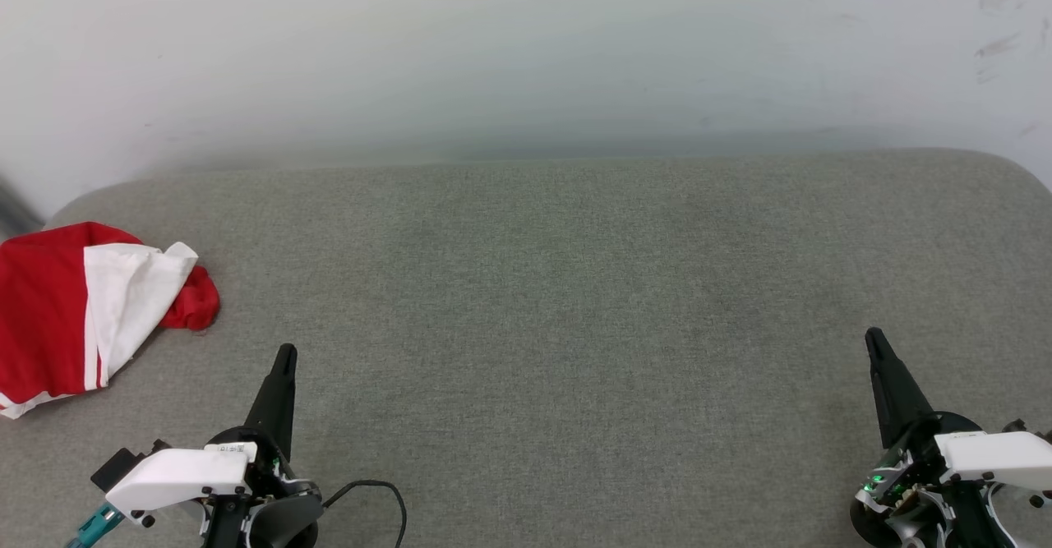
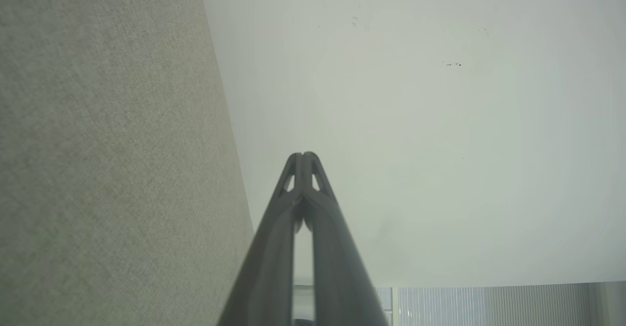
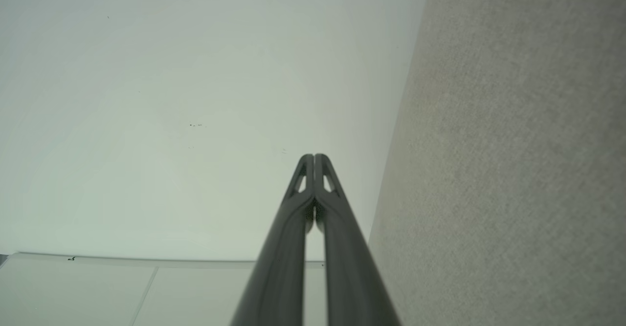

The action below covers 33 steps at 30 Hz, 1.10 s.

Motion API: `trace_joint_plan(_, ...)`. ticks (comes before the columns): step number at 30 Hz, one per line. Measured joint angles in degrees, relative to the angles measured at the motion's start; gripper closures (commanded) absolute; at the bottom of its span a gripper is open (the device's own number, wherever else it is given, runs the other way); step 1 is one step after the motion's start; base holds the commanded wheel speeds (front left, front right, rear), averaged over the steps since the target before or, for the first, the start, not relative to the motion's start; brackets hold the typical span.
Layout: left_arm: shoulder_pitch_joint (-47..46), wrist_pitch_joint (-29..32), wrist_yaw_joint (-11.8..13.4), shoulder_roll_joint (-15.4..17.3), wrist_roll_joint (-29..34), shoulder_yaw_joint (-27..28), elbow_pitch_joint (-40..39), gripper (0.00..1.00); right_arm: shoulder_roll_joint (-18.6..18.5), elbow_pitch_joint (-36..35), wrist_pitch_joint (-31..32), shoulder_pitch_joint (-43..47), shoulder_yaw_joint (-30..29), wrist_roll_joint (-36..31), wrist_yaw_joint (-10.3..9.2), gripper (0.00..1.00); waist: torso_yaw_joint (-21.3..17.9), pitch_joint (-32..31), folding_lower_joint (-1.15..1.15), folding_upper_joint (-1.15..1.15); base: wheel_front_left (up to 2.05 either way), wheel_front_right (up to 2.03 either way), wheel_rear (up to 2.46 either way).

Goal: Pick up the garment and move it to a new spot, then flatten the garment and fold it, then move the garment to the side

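Garment [image 1: 49, 318] left of left jaws

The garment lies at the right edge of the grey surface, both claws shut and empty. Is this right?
No: the head view shows the garment at the left edge. The left claw and right claw are indeed shut and empty.

Head downward, wrists toward shared wall [image 2: 440, 120].

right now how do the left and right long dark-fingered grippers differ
The left gripper lies close to the crumpled red and white garment; the right gripper is far from it across the grey fabric surface. A black cable loops beside the left gripper's base, none by the right gripper's. Both are shut and empty.
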Motion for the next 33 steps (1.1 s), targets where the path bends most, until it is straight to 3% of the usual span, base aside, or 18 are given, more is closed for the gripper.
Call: trace_joint_plan(33, 0.0, 0.0, 0.0, 0.0, 0.0, 0.0, 0.0, 1.0, 0.0, 0.0, 0.0, 0.0, 0.0, 0.0, 0.0, 1.0, 0.0, 0.0, 0.0, 0.0, 0.0, 0.0, 0.0)
